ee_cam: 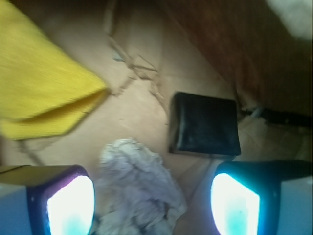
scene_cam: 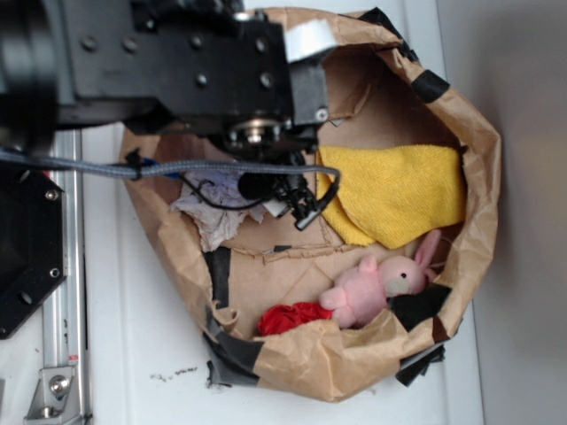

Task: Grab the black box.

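The black box (ee_cam: 204, 124) is a small flat matte-black square lying on the brown paper floor, up and to the right in the wrist view, just beyond my right fingertip (ee_cam: 234, 203). My gripper (ee_cam: 154, 205) is open, its jaws wide apart and holding nothing. The crumpled grey-white paper wad (ee_cam: 139, 181) lies below the gap between the fingers. In the exterior view the gripper (scene_cam: 297, 199) hangs over the bag's middle, next to the paper wad (scene_cam: 213, 217); the black box is hidden there behind the arm.
All lies inside a torn brown paper bag (scene_cam: 478, 133) with black tape patches. A yellow cloth (scene_cam: 399, 190) (ee_cam: 44, 93) lies to one side. A pink plush bunny (scene_cam: 372, 288) and a red crumpled thing (scene_cam: 292, 317) lie near the bag's rim. A black hexagonal plate (scene_cam: 27, 248) sits outside.
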`<state>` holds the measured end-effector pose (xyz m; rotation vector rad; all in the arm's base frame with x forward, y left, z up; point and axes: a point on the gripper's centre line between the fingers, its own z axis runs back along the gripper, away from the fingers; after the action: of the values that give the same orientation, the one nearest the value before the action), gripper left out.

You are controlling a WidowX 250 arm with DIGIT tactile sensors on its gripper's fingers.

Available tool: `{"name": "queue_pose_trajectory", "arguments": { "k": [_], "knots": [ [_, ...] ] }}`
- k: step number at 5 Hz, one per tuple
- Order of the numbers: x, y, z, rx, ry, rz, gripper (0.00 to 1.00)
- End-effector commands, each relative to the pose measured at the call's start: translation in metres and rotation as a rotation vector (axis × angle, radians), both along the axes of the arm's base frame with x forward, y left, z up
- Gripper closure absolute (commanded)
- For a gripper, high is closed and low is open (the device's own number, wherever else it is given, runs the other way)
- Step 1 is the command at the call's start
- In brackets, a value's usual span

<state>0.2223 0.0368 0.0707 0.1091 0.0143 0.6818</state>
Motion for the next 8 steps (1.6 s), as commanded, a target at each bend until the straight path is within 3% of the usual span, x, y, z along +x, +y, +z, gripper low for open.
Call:
{"name": "queue_pose_trajectory", "arguments": {
  "k": [1,2,4,6,8],
  "knots": [
    [-0.015,0.037,-0.011,0.045,-0.050,-0.031,0.00],
    [0.001,0.045,-0.021,0.027,-0.023,-0.044,0.00],
    [-0.001,0.068,-0.028,0.025,-0.018,-0.007,0.00],
    [-0.021,0.076,-0.012,0.006,-0.077,0.012,0.00],
    [-0.025,0.084,-0.004,0.037,-0.128,0.092,0.00]
  ]
}}
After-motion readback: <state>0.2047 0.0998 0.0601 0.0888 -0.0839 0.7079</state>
